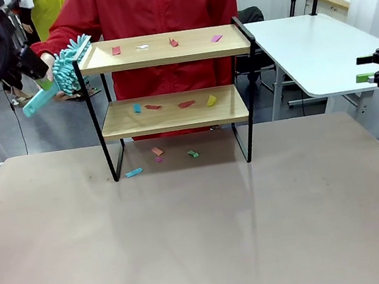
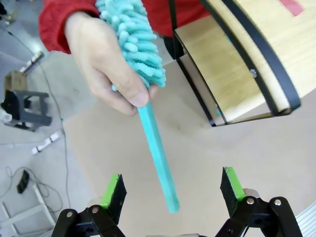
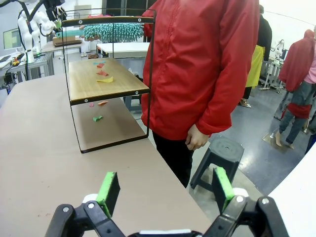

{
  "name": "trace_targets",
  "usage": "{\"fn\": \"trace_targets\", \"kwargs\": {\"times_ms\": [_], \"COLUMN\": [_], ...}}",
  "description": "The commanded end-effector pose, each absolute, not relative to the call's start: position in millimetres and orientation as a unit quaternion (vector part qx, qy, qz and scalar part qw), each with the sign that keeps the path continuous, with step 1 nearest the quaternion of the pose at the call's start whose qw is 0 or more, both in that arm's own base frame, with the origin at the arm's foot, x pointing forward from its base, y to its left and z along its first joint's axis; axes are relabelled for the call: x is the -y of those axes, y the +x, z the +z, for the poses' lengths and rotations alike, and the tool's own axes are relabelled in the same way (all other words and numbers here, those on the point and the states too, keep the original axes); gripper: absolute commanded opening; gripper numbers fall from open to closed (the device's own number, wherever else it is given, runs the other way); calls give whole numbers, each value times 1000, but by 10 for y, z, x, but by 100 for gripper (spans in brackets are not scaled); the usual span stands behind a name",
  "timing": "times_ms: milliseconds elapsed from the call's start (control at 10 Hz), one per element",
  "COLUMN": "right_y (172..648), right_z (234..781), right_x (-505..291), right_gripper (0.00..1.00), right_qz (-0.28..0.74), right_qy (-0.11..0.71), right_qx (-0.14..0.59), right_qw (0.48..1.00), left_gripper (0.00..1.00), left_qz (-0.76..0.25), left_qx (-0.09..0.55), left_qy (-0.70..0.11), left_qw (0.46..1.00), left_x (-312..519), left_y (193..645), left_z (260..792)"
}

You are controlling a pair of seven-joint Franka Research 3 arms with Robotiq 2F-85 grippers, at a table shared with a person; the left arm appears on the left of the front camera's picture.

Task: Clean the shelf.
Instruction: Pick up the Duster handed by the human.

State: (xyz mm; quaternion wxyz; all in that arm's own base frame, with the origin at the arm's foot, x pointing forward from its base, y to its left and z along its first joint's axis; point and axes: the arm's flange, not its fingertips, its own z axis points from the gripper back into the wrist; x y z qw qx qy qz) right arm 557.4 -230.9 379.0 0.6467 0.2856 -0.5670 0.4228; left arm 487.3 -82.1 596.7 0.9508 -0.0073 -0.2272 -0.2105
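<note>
- The shelf [image 1: 163, 59] is seen as a two-tier rack: two light wooden boards are carried in a thin black frame with raised side rails. It is placed at the far middle of the table [image 1: 190, 242], just in front of a person in a red jacket.
- The left claw [image 2: 173, 186] is held spread beyond the shelf's left end. The handle of a teal duster [image 2: 136, 44] is seen between its green pads, touching neither. The duster is gripped by the person's hand [image 2: 106, 64].
- The right claw [image 1: 371, 66] is spread wide and kept well to the right of the shelf.
- Small paper scraps [image 1: 173, 42] are scattered on the top board, more on the lower board, and more on the table beneath.
</note>
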Motion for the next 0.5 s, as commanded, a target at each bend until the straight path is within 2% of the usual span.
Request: {"fn": "trace_targets", "kwargs": {"times_ms": [0,400], "right_y": [5582,5582], "right_z": [3854,3854], "right_x": [2283,2283], "right_gripper": [100,100], "right_qz": [418,418], "right_qy": [288,288], "right_qx": [563,563], "right_qw": [652,652], "left_gripper": [100,100], "left_qz": [-181,-157], "left_qx": [234,267], "left_qy": [0,-1], "left_qw": [955,951], "left_x": [870,847], "left_y": [4881,4910], "left_z": [5799,5582]}}
